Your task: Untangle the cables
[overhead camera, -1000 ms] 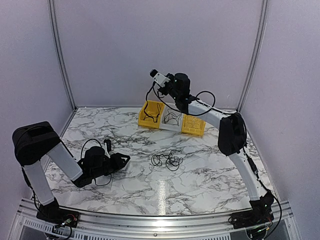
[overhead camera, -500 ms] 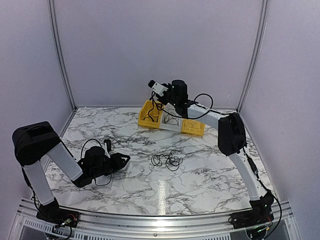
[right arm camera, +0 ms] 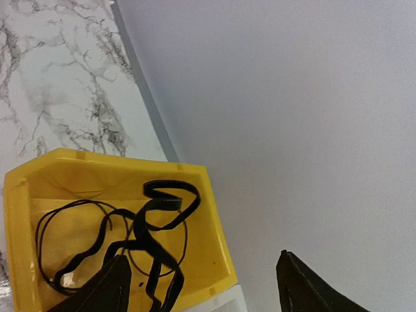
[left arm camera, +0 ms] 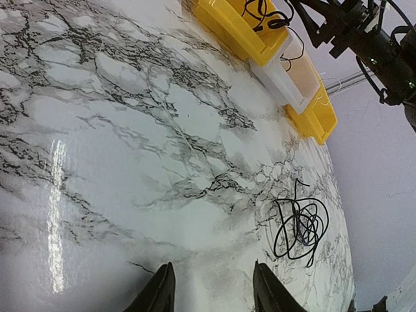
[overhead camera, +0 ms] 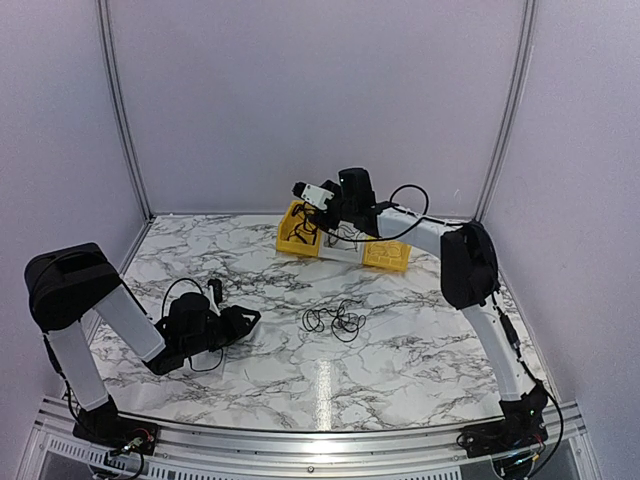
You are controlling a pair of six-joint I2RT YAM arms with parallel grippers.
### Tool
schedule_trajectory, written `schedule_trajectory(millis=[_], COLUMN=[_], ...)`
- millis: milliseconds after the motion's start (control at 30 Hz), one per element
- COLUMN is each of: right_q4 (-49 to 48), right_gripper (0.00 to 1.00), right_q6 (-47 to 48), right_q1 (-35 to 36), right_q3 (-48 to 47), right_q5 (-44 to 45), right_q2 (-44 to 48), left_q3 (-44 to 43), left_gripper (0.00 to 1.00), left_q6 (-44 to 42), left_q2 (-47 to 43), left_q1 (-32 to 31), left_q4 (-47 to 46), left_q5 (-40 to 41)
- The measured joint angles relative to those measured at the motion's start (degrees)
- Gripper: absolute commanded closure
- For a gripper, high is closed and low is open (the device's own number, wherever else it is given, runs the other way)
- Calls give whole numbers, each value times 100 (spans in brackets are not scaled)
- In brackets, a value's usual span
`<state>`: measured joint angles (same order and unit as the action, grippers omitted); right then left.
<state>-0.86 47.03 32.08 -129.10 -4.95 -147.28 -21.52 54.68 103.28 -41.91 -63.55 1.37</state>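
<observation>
Left gripper [left arm camera: 211, 294] is hovering low over the marble table [overhead camera: 420, 350] at the near left, fingers spread partway, nothing between them. The tangle of black cables [left arm camera: 300, 227] is lying loose on the table near the middle, ahead of the left gripper and well apart from it. Three bins are sitting in a row at the far edge: left yellow bin [right arm camera: 97, 161], white bin [overhead camera: 340, 246], right yellow bin [overhead camera: 388, 252]. Right gripper [right arm camera: 201, 286] is hanging over the left yellow bin, fingers spread wide, pinching nothing. A flat black cable [right arm camera: 153, 244] is lying curled inside that bin with a thin black loop [right arm camera: 45, 234]. Whether the cable is touching the right gripper's finger: cannot tell.
</observation>
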Motion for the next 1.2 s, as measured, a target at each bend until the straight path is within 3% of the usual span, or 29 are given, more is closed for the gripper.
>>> schedule_trajectory(millis=[167, 400, 533, 733, 900, 1067, 1200], right_q4=[1119, 1707, 1996, 2238, 2422, 2564, 2636], right_gripper=[17, 22, 26, 42, 44, 46, 48], right_q6=[20, -94, -201, -334, -483, -658, -981], right_q1=[31, 83, 92, 109, 116, 173, 306], right_q3=[13, 525, 1364, 3209, 4210, 5099, 5209], right_q5=[-334, -398, -684, -1423, -2087, -2553, -2660], right_q2=[334, 879, 1565, 3359, 4363, 4583, 4330], left_q3=[-2, -2, -2, -144, -514, -1067, -1447], left_gripper=[58, 57, 57, 54, 53, 53, 53], left_q6=[2, -2, -68, -426, -785, -1307, -1600], left_q2=[0, -90, -219, -326, -280, 37, 319], left_q1=[0, 0, 0, -52, -188, -229, -229], left_q4=[0, 2, 2, 28, 90, 424, 785], left_q5=[-15, -61, -179, -551, -866, -975, -988])
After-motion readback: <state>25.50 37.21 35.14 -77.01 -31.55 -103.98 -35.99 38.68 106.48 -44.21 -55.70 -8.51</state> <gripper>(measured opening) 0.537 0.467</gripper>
